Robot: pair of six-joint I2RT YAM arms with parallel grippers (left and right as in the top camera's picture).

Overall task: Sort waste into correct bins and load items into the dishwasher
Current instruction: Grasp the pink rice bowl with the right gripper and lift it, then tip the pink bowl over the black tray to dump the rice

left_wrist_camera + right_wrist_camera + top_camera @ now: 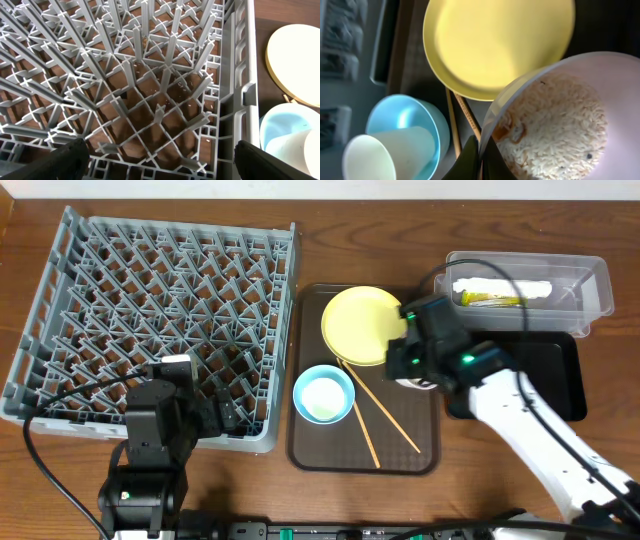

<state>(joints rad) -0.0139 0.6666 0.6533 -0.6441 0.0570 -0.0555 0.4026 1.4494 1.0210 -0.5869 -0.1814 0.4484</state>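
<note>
My right gripper point(481, 159) is shut on the rim of the white bowl point(560, 115), which holds whitish rice scraps point(555, 130), near the brown tray's right edge point(418, 365). The yellow plate point(363, 325), the light blue bowl point(323, 394) with the white cup point(385, 152) in it, and two chopsticks point(375, 415) lie on the brown tray. The clear tub point(528, 292) holds the white napkin and green-yellow wrapper point(490, 301). The black tray point(545, 375) lies below it. My left gripper point(160, 162) is open over the grey dish rack point(160, 320).
The brown serving tray point(310, 450) sits between the rack and the bins. The rack's right wall point(240, 90) stands close to the blue bowl point(280, 127). Cables run along the table's left side and front edge.
</note>
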